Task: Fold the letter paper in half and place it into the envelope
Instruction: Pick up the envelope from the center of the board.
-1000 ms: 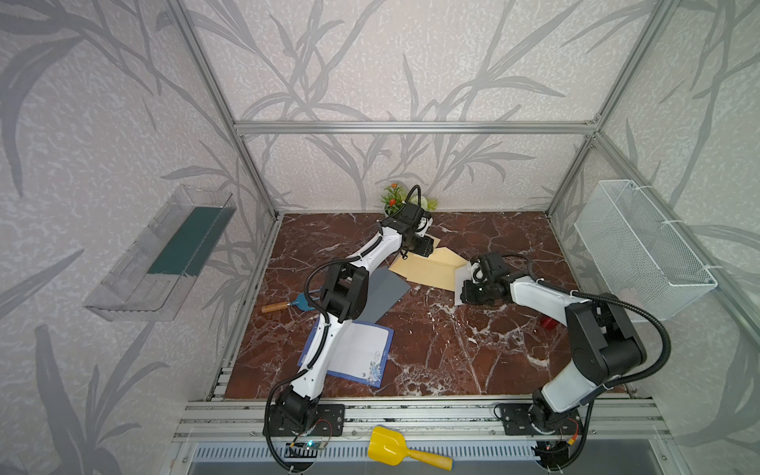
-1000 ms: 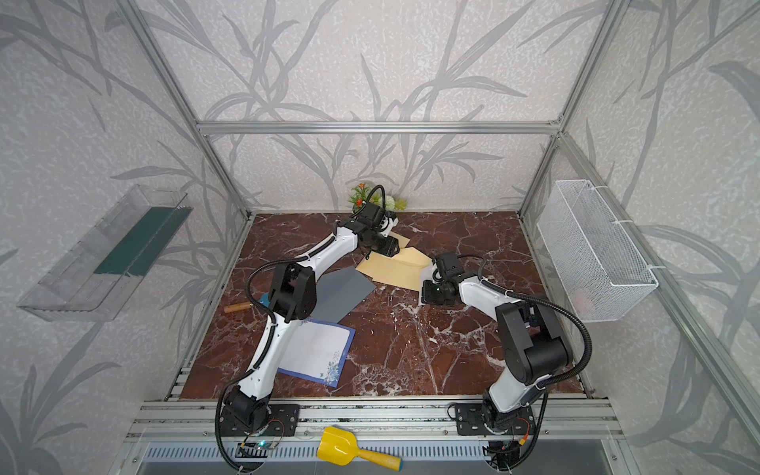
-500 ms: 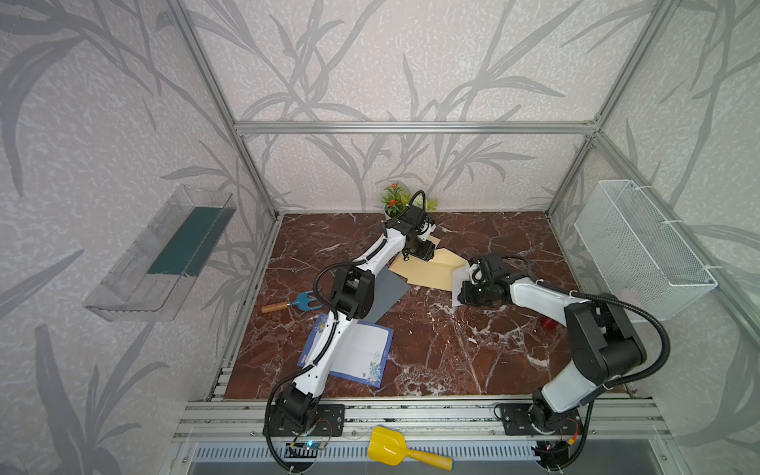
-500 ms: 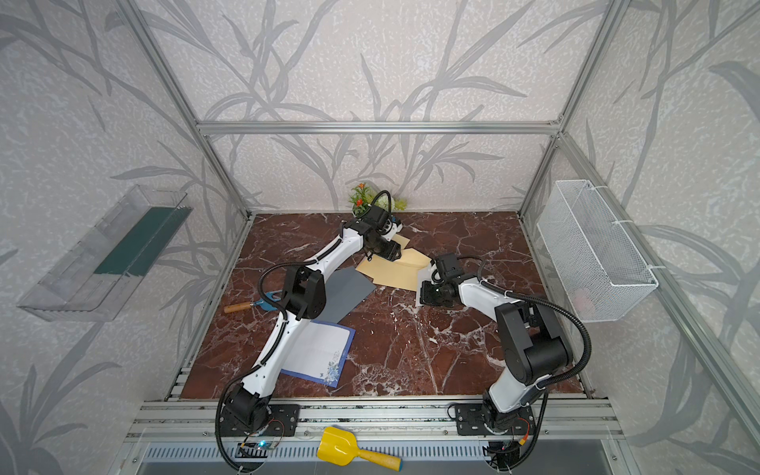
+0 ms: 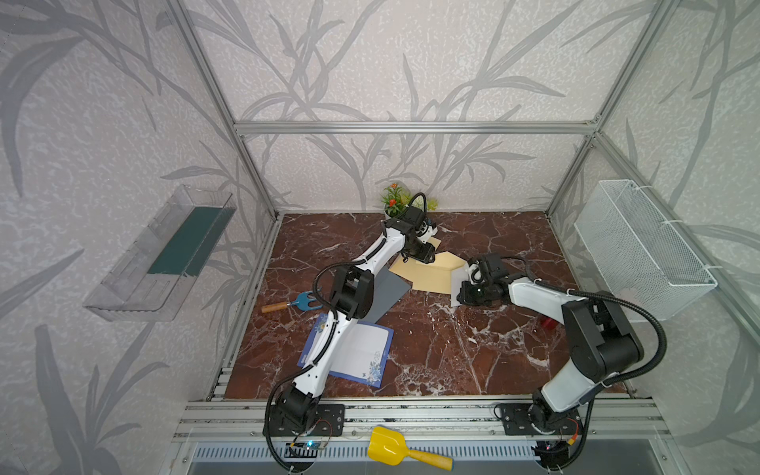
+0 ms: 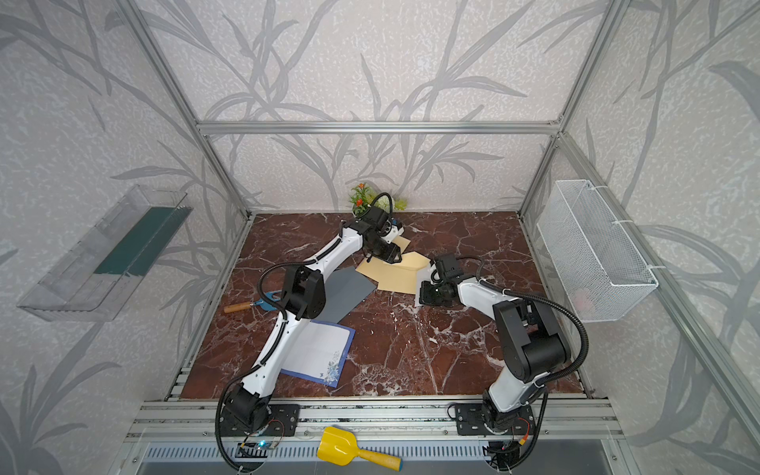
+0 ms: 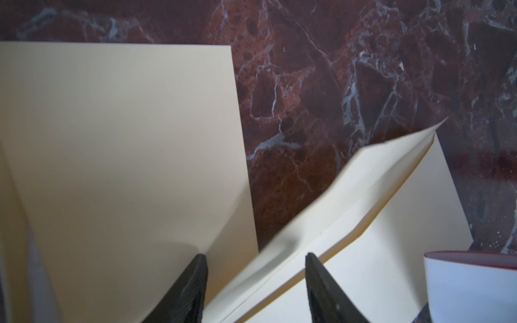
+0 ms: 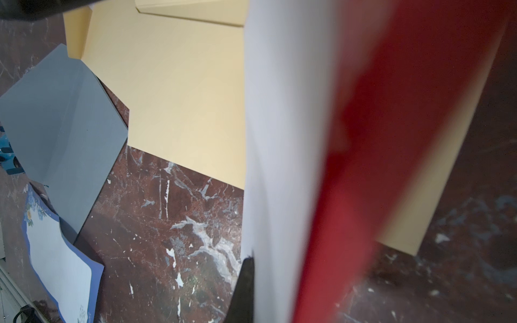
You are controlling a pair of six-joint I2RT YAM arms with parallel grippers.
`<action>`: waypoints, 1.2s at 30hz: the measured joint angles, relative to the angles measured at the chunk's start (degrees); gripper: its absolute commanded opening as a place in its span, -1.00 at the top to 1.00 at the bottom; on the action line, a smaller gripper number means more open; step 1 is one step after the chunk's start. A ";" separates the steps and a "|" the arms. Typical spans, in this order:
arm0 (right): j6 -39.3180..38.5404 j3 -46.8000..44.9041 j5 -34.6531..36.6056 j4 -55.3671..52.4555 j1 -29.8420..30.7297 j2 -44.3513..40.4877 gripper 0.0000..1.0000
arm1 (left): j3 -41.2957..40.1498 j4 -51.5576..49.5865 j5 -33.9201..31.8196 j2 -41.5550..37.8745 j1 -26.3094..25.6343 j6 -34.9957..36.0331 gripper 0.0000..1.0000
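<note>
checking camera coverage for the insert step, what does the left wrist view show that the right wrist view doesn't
Only the left wrist view: the left gripper, jaws apart around a raised layer of the cream envelope.
Only the right wrist view: the grey paper, the blue-bordered floral letter sheet, and one black fingertip against the folded letter paper.
Both: the cream envelope, the folded letter paper with its white and red sides, and the marble tabletop.

Pale walls (image 5: 411, 61) with grey leaf patterns enclose a red marble floor (image 5: 473, 349). A metal frame (image 5: 411, 127) runs along the corners; a clear shelf (image 5: 135, 288) and wire basket (image 5: 658, 230) hang on opposite walls.
</note>
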 measured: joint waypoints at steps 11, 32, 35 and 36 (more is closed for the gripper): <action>-0.09 0.00 -0.55 1.51 -1.53 3.10 1.00 | -5.92 -3.52 3.65 -3.78 0.50 1.22 0.15; -0.24 0.04 -1.53 2.38 -2.40 3.58 1.00 | -14.47 -5.55 5.77 -9.62 0.04 1.62 0.24; -0.24 0.04 -1.60 2.49 -2.40 3.58 1.00 | -15.21 -5.57 3.93 -9.62 0.00 1.60 0.25; -0.24 0.04 -1.62 2.56 -2.40 3.58 1.00 | -15.26 -5.60 3.39 -9.62 0.00 1.60 0.28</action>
